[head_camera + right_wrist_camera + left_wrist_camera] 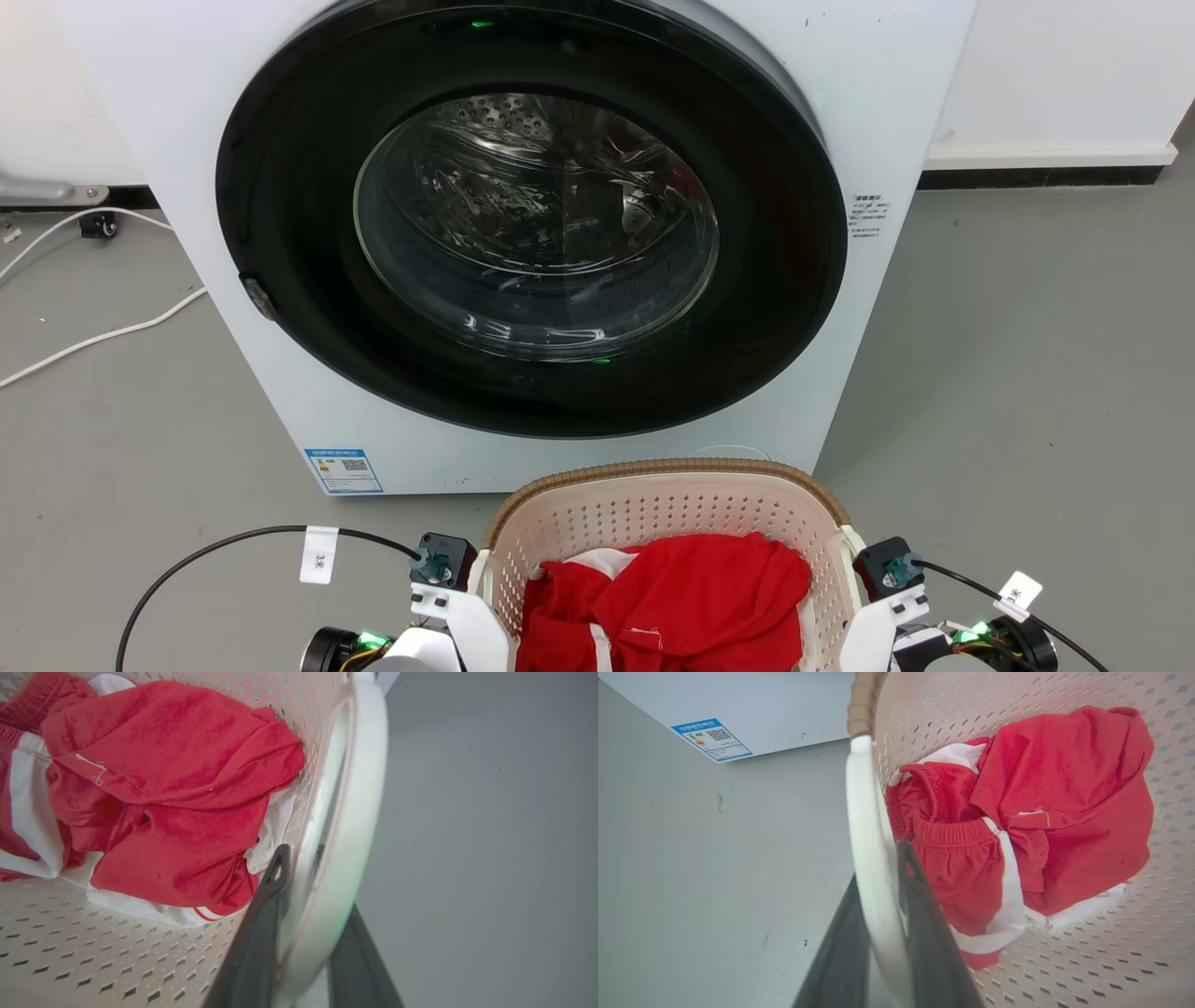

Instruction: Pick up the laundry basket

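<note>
The laundry basket (653,509), cream-white with perforated walls and a brown rim, sits at the bottom centre of the head view, right in front of the washer. Red and white clothes (672,588) lie inside it. In the left wrist view my left gripper (878,868) is shut on the basket's white left loop handle (866,812), one dark finger on each side. My right gripper (315,882) is shut the same way on the right loop handle (362,765). I cannot tell whether the basket rests on the floor or hangs clear of it.
The white washer (896,93) with its round dark glass door (532,224) stands close behind the basket. A white cable (93,336) lies on the grey floor at the left. Open floor (1027,373) lies to the right.
</note>
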You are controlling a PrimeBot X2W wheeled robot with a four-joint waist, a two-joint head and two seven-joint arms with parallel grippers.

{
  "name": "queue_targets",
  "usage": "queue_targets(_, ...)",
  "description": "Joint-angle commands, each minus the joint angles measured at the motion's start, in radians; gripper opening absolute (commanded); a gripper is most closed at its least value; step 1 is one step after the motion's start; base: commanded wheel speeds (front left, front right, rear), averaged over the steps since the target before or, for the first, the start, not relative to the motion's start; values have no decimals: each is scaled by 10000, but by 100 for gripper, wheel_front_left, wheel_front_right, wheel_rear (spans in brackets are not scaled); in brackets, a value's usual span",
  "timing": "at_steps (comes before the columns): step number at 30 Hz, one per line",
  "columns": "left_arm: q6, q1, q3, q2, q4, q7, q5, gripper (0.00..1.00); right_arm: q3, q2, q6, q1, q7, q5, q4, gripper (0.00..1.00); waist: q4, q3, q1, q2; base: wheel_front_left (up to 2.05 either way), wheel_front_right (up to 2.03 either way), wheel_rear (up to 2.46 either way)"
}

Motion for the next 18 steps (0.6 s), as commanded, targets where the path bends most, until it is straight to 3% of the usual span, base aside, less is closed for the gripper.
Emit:
queue_targets(1, -138, -224, -107, -121, -108, -128, -41, 0, 113, 126, 35, 82, -46, -9, -50, 0, -1, 0, 0, -1, 0, 0, 0)
queue_targets(18, -139, -247, -489, -91, -48, -196, -455, 0, 103, 124, 35, 80, -73, -27, -50, 0, -4, 29, 0, -1, 0, 0, 0)
